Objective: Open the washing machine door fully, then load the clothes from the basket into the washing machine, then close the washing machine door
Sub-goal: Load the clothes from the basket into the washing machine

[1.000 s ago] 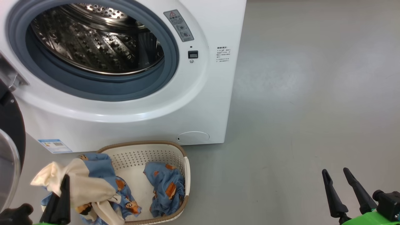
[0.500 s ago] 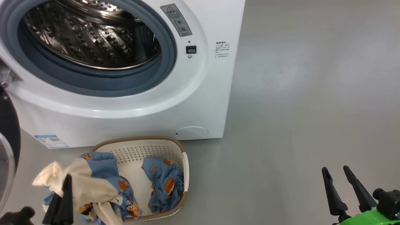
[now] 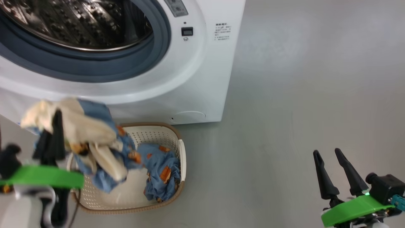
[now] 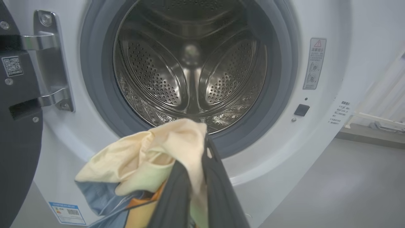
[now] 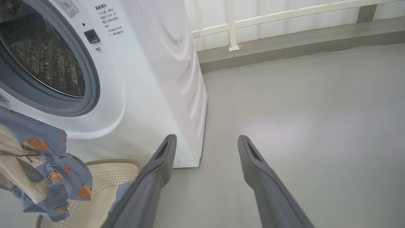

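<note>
My left gripper (image 3: pixel 53 122) is shut on the clothes (image 3: pixel 85 133), a bundle of cream and blue printed fabric hanging above the basket (image 3: pixel 182 158). In the left wrist view the left gripper (image 4: pixel 199 147) holds the cream cloth (image 4: pixel 148 152) just before the washing machine (image 4: pixel 316 133), below its steel drum (image 4: pixel 190 63). Another blue printed piece (image 3: pixel 161 172) lies inside the basket. The washing machine door (image 4: pixel 15 148) stands swung open at the left on its metal hinge (image 4: pixel 47 63). My right gripper (image 3: pixel 327 156) is open over bare floor, far right of the basket, with nothing between its fingers (image 5: pixel 158 171).
The grey floor (image 3: pixel 300 95) stretches to the right of the machine. A white railing (image 5: pixel 284 15) and a low kerb run behind it. The basket (image 5: pixel 107 177) sits close against the washing machine (image 5: pixel 152 79), below its round white flap (image 3: pixel 188 116).
My left gripper has risen with the clothes bundle, from beside the basket to the height of the machine's lower front. The head camera has tilted, shifting the whole picture. The right gripper stays open.
</note>
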{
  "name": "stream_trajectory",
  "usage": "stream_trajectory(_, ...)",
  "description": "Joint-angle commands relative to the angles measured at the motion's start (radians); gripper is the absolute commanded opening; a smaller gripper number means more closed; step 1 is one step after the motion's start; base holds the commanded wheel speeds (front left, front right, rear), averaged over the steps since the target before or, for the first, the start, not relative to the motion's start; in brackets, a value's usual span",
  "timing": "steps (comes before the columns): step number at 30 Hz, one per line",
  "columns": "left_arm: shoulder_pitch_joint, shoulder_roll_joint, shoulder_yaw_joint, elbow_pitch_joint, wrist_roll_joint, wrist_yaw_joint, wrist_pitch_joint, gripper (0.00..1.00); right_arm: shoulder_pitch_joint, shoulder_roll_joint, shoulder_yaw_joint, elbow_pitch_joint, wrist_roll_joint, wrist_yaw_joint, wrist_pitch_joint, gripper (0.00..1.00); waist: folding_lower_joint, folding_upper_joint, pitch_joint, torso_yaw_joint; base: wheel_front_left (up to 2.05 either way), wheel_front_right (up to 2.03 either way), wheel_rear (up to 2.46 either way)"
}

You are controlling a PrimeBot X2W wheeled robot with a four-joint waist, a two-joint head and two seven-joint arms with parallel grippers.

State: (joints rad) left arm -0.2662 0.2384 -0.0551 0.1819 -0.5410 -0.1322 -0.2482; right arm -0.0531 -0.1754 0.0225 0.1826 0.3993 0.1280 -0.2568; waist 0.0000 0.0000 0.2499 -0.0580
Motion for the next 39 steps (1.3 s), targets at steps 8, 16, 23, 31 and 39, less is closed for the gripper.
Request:
stream_trajectory(8,-0.308,0.087,0.034,0.081,-0.005,0.002,-0.014,0.0,-0.072,0.01,0.039,-0.025,-0.014,0.003,-0.005,1.0,0.0,0.0,0.09,-0.042,0.0,0.0,0.0)
stream_trajectory(16,-0.53,0.139,0.004,0.278,-0.018,0.002,-0.014,0.0,-0.12,0.028,0.056,-0.025,-0.017,0.003,-0.005,1.0,0.0,0.0,0.157,-0.081,0.0,0.0,0.0)
stream_trajectory(23,-0.674,0.152,-0.06,0.48,-0.027,0.002,-0.014,0.0,-0.154,0.045,0.083,-0.026,-0.02,0.003,-0.005,1.0,0.0,0.0,0.208,-0.121,0.0,0.0,0.0)
stream_trajectory(31,-0.799,0.163,-0.145,0.657,-0.047,0.002,-0.014,0.0,-0.18,0.06,0.112,-0.025,-0.023,0.003,-0.005,1.0,0.0,0.0,0.255,-0.156,0.0,0.0,0.0)
stream_trajectory(39,-0.93,0.196,-0.246,0.826,-0.095,0.002,0.0,0.0,-0.199,0.077,0.139,-0.029,-0.021,0.003,-0.005,1.0,0.0,0.0,0.294,-0.197,0.0,0.0,0.0)
